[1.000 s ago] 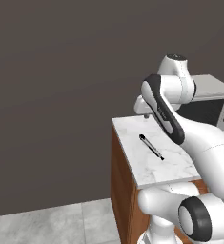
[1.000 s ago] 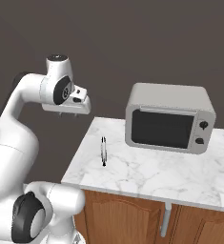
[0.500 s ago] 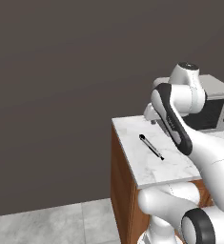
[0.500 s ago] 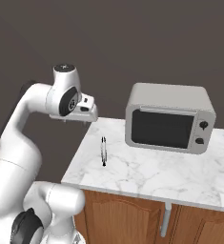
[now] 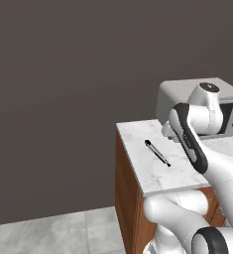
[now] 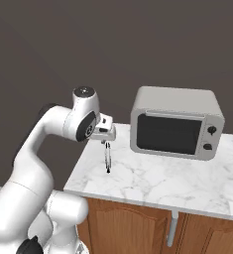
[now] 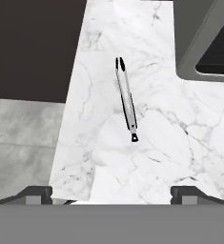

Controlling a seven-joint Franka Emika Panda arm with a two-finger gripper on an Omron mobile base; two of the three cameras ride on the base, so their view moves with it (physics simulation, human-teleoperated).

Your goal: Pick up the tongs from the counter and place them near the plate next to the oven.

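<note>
A rendered home kitchen: a short white marble counter (image 6: 152,186) with grey veins tops a brown wooden cabinet (image 6: 133,228) with panelled doors. At the back of the slab stands a silver toaster oven (image 6: 176,122) with a dark glass door and two knobs. A pair of silver-and-black tongs (image 7: 126,99) lies on the stone near its left end. Behind rises a plain dark wall (image 5: 63,99), with pale grey floor tiles (image 5: 53,235) below.

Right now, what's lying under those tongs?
The tongs lie flat on the white marble counter, with nothing else beneath them. The open gripper hovers above. What the brown cabinet holds is hidden behind its doors.
</note>
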